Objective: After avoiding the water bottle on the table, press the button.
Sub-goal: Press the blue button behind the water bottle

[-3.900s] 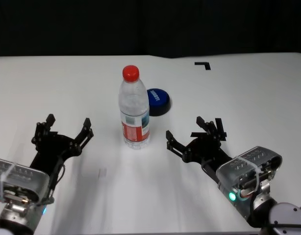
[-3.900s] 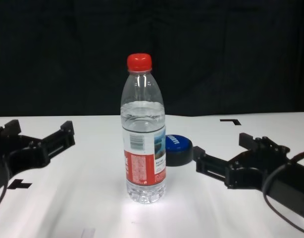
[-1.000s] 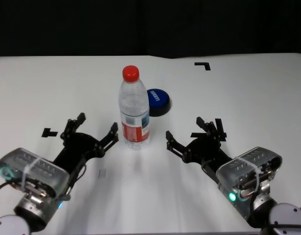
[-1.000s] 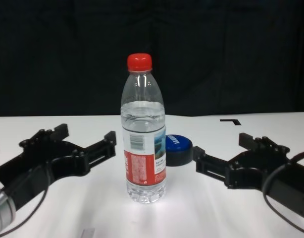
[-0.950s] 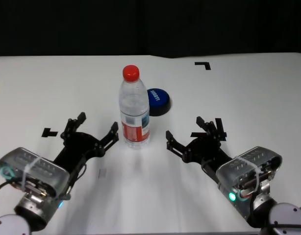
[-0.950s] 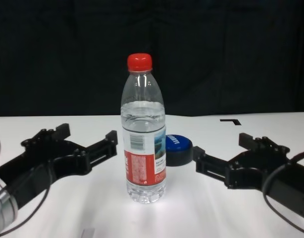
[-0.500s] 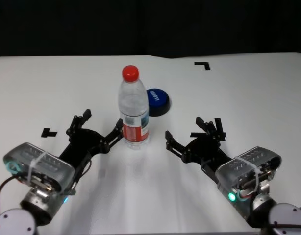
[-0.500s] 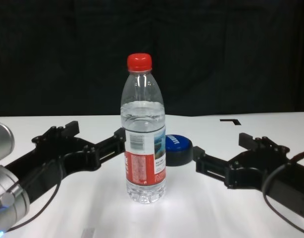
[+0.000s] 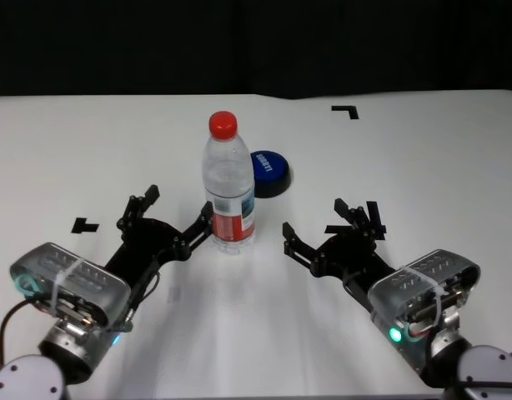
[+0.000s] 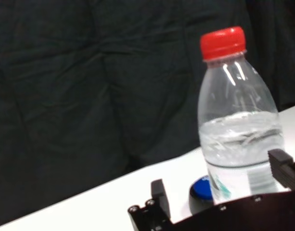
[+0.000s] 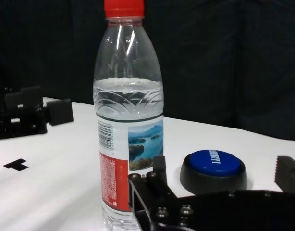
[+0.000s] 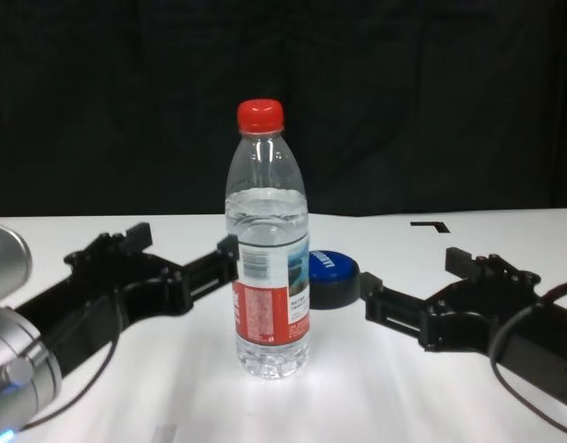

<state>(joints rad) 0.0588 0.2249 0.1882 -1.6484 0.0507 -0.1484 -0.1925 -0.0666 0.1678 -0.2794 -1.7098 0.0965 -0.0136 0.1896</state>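
The button (image 9: pixel 268 172) has not been pressed: no gripper is on it, and the water bottle (image 9: pixel 229 188) stands upright on the table (image 9: pixel 423 158), so the whole reach around the bottle looks to be left. The button lies just behind the bottle and slightly to its right, close to it but apart from it. The left gripper (image 9: pixel 170 214) is the one at work: it sits low over the table just to the left of the bottle, fingers spread open and holding nothing, with its inner finger right at the bottle's label; whether it touches cannot be told. From it, the button lies past the bottle on the far side. The right gripper (image 9: pixel 323 225) rests to the right of the bottle, nearer the robot than the button, also open and empty.
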